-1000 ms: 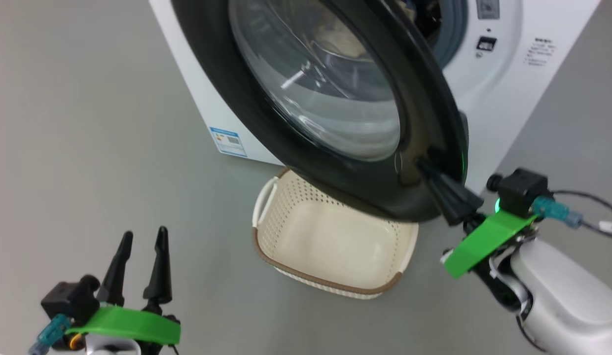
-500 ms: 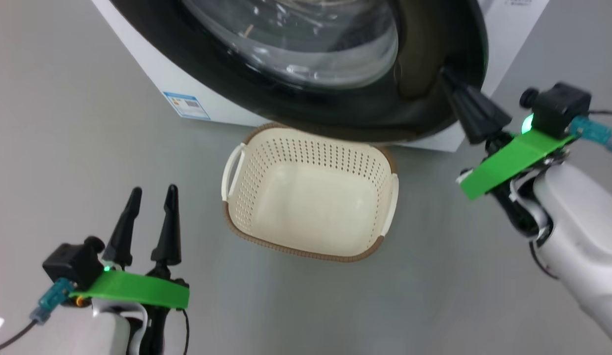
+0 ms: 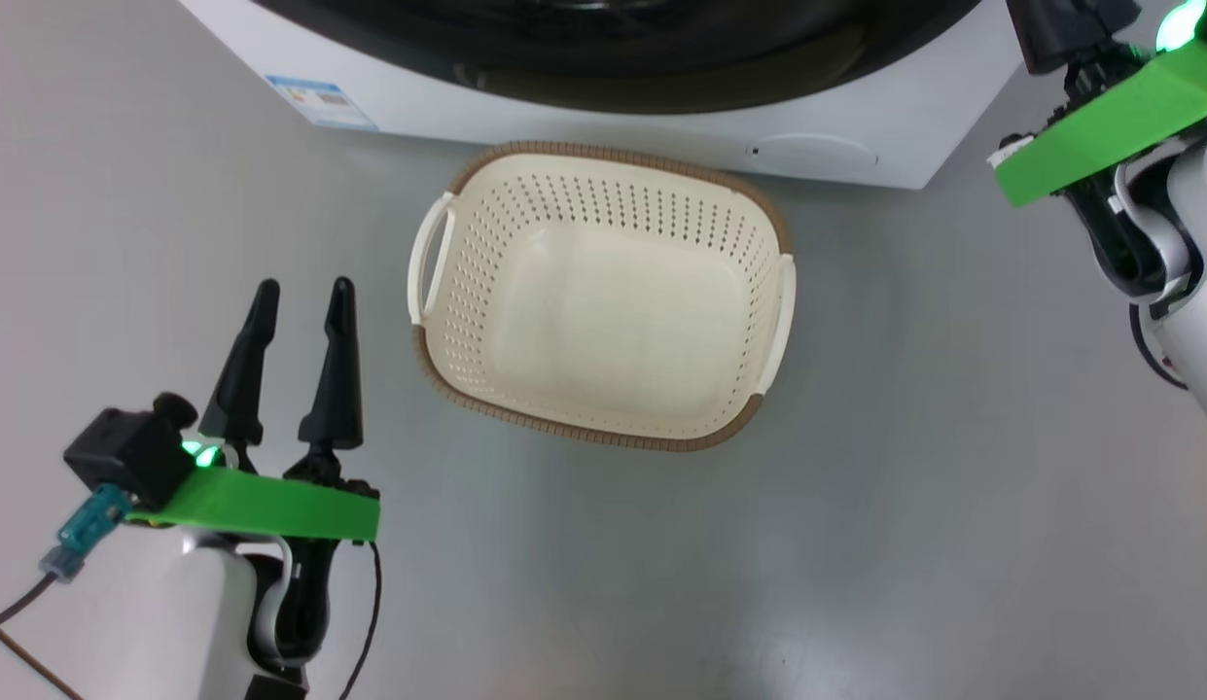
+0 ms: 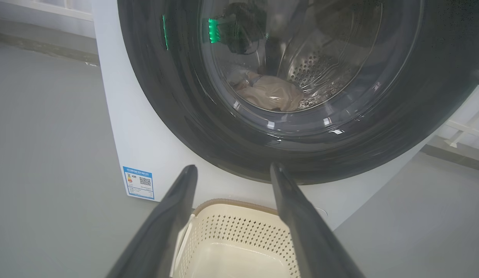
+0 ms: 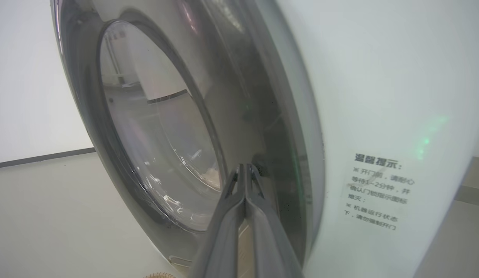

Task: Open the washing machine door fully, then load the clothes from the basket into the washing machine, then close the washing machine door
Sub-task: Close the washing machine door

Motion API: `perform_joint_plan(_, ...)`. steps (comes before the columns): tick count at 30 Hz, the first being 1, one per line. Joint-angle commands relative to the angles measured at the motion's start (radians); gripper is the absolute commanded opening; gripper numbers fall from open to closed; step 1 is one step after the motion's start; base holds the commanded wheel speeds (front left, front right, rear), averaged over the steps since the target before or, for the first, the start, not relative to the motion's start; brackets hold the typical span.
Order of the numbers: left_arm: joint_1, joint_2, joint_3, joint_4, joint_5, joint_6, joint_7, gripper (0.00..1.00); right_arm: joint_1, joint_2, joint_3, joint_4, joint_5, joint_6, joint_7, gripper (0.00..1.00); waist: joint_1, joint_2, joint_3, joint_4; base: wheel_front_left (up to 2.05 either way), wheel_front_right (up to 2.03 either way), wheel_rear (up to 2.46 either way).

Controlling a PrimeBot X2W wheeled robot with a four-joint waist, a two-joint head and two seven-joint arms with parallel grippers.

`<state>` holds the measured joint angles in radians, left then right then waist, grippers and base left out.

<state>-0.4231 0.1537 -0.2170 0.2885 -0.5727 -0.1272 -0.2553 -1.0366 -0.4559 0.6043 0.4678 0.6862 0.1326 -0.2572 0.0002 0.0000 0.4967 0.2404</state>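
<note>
**A:** Looking down from the head, which way does the basket (image 3: 584,199) lie?

**B:** It sits upright on the grey floor (image 3: 953,506), mouth up, nothing inside. Its long axis runs across the view, roughly parallel to the front of the washing machine (image 4: 146,154). There is one handle (image 3: 428,258) at its left end and one at the right. It stands just in front of the machine, below the door.

**A:** And the washing machine door (image 4: 177,116)?

**B:** It lies across the opening, close against the white front. I can't tell whether it has latched. Through the glass, the clothes (image 4: 270,94) lie low in the drum, beige with a bit of blue.

**A:** Left arm?

**B:** It is low at the robot's left, with the forearm coming up from the bottom edge. The left claw (image 3: 303,288) has its fingers spread wide and holds nothing. They point toward the machine, beside the basket's left end and clear of it.

**A:** Right arm?

**B:** It is raised at the upper right, with the pale forearm angled up toward the machine's corner. The right claw (image 5: 246,166) has its fingers pressed flat together around nothing, tips at the door's black rim on its outer side.
</note>
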Motion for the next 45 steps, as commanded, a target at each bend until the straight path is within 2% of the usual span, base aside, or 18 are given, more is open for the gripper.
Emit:
perform_joint_plan(1,-0.019,0.029,0.030,-0.029,-0.006,-0.003,-0.006,1.00,-0.018,-0.005,0.000,-0.009,-0.004,-0.002,-0.005,0.00,-0.0002,0.0000,0.038,0.011,0.00,0.00,0.00)
perform_joint_plan(9,-0.027,0.025,0.029,-0.018,-0.010,-0.003,-0.006,1.00,-0.064,0.006,-0.026,0.007,-0.029,-0.002,-0.005,0.00,-0.0002,0.0000,0.044,0.014,0.00,0.00,0.00)
perform_joint_plan(19,-0.018,0.030,0.033,0.003,-0.009,-0.003,-0.006,1.00,-0.015,0.022,-0.026,0.006,-0.030,-0.002,-0.005,0.00,-0.0002,0.0000,-0.003,0.001,0.00,0.00,0.00)
perform_joint_plan(26,0.004,0.033,0.028,0.033,-0.008,-0.003,-0.006,1.00,0.053,0.031,-0.029,-0.005,-0.035,-0.002,-0.005,0.00,-0.0002,0.0000,-0.078,-0.012,0.00,0.00,0.00)
perform_joint_plan(28,0.014,0.035,0.029,0.040,-0.008,-0.003,-0.006,1.00,0.082,0.031,-0.035,-0.016,-0.036,-0.002,-0.005,0.36,-0.0002,0.0000,-0.104,-0.018,0.00,0.00,0.00)
perform_joint_plan(30,0.026,0.037,0.028,0.047,-0.009,-0.003,-0.006,1.00,0.116,0.028,-0.037,-0.030,-0.048,-0.002,-0.005,1.00,-0.0002,0.0000,-0.131,-0.024,0.00,0.00,0.00)
perform_joint_plan(45,0.119,0.061,0.038,0.066,0.002,-0.003,-0.006,1.00,0.353,0.036,-0.092,-0.141,-0.092,-0.002,-0.005,1.00,-0.0002,0.0000,-0.308,-0.118,0.00,0.00,0.00)
